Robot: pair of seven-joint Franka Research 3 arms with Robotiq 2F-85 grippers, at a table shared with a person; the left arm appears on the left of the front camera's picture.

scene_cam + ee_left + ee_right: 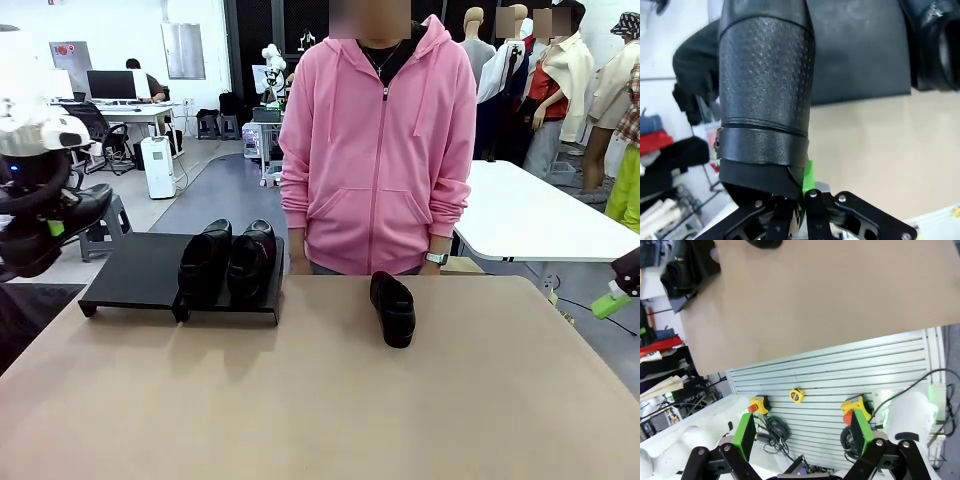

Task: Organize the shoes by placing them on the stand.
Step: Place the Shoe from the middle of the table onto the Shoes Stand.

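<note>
Left gripper [48, 232], clenched on a glossy black leather loafer [88, 205], hangs at the low matte-black stand [135, 268]'s left edge, toe aimed over its bare section, while the right gripper [802, 435] gapes well apart from the stand.

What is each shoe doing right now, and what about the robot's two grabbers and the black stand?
left gripper: shut on a shoe.
held shoe: gripped at one end, up in the air, not on the stand yet.
two standing shoes: side by side on the stand's right section.
lone shoe: resting on the table in front of the person, not on the stand.
stand: left section free.
right gripper: open, holding nothing.
</note>
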